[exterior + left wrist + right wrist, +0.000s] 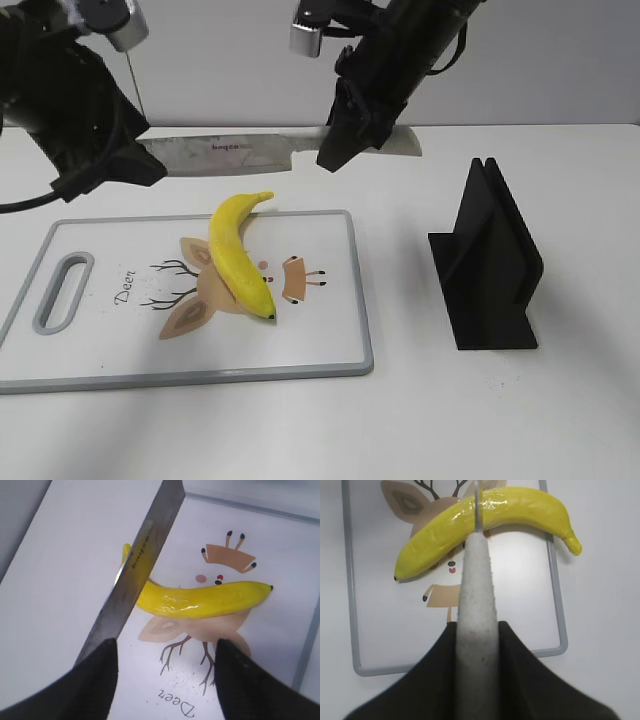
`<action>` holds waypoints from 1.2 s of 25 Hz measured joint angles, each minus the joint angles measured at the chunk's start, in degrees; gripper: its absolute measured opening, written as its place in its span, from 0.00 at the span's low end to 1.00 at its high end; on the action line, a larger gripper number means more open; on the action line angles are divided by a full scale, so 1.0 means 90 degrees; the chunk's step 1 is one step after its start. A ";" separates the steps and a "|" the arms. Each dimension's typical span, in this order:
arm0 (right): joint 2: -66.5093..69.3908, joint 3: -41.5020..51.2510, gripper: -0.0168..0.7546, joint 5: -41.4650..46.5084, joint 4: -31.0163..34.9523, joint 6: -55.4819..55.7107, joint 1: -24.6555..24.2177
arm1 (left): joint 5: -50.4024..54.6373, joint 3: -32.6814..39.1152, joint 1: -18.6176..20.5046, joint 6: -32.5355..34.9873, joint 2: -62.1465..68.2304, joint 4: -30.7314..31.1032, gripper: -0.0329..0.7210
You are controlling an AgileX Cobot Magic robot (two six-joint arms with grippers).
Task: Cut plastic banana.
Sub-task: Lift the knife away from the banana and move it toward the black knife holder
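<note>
The plastic banana lies on the white cutting board over its deer print, stem toward the far edge. It also shows in the left wrist view and the right wrist view. My right gripper is shut on the pale handle of a knife. The knife's blade is held level above the board's far edge, over the banana's stem end. My left gripper is open and empty above the board, with the blade passing beside its left finger.
A black angled stand sits on the white table to the right of the board. The board has a grey rim and a handle slot at its left end.
</note>
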 joint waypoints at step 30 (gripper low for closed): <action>-0.3331 0.1161 0.25 0.0003 -0.1399 0.6339 0.0000 | 0.2078 0.0119 0.0952 -0.6886 -0.3532 0.3662 0.75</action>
